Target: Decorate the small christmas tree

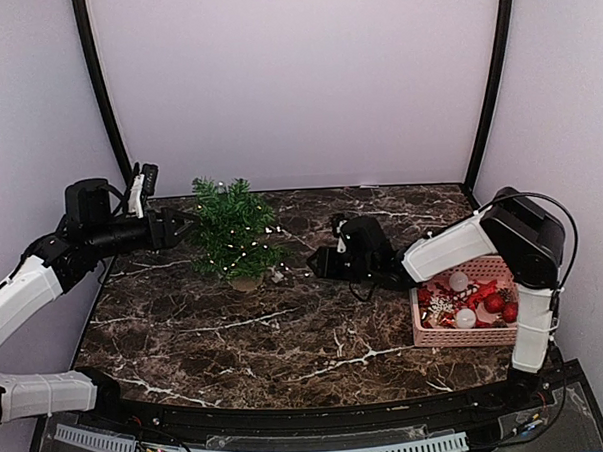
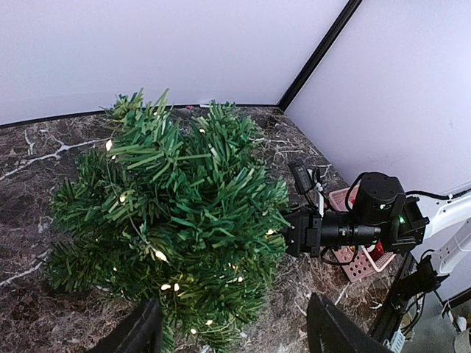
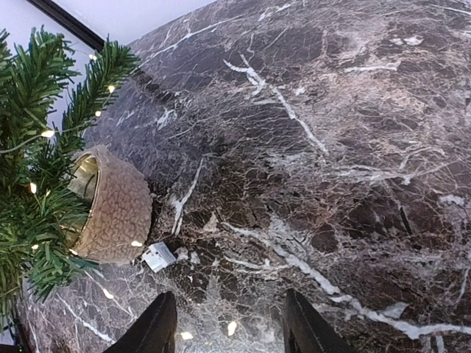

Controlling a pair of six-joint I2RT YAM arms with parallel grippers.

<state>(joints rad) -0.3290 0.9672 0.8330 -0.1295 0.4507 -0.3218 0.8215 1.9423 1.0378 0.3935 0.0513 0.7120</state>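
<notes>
The small christmas tree (image 1: 232, 229) stands at the back left of the marble table in a tan pot (image 1: 245, 282), with lit fairy lights in its branches. It fills the left wrist view (image 2: 176, 220), and its pot shows in the right wrist view (image 3: 110, 209). My left gripper (image 1: 181, 227) is open and empty just left of the tree, level with its upper branches. My right gripper (image 1: 318, 262) is open and empty, low over the table to the right of the pot. A small white box (image 3: 158, 256) lies by the pot.
A pink basket (image 1: 466, 329) at the right edge holds red, white and silver ornaments (image 1: 464, 318). The right arm (image 1: 448, 248) reaches across from it. Black frame posts (image 1: 101, 95) stand at the back corners against the white walls.
</notes>
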